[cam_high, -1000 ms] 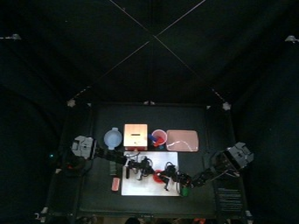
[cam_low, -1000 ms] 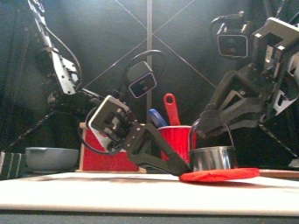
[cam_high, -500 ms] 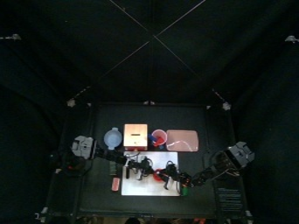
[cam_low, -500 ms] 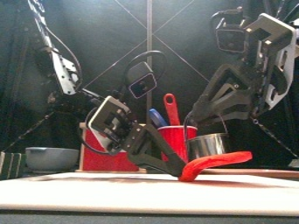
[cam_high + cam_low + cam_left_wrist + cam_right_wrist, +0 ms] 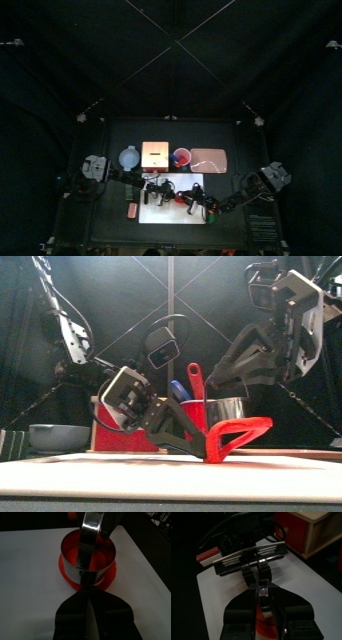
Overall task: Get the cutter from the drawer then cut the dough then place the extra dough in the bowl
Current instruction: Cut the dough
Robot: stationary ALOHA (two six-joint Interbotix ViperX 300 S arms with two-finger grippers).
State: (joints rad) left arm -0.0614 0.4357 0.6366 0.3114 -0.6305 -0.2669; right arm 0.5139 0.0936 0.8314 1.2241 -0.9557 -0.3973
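The white cutting board [image 5: 163,213] lies at six o'clock on the worktop, and both arms meet over it. The left gripper [image 5: 89,597] comes in from nine o'clock, its jaws closed on the edge of the dough ring under the round metal cutter [image 5: 93,572]. Red shows inside the cutter's wall, and the dough ring [image 5: 251,424] circles it on the outside. The right gripper [image 5: 260,589] reaches in from three o'clock. Its jaws are pinched together on the cutter's handle. In the front view the ring stands tilted – its three o'clock side is raised off the board while its nine o'clock edge touches the white surface. Whether the cutter itself rests on the board I cannot tell.

Seen from above, the blue-grey bowl [image 5: 128,157] sits at ten o'clock from the board, the wooden box [image 5: 156,153] at twelve, with the red cup [image 5: 198,416] just beside it – and the pink tray [image 5: 209,159] at two o'clock.
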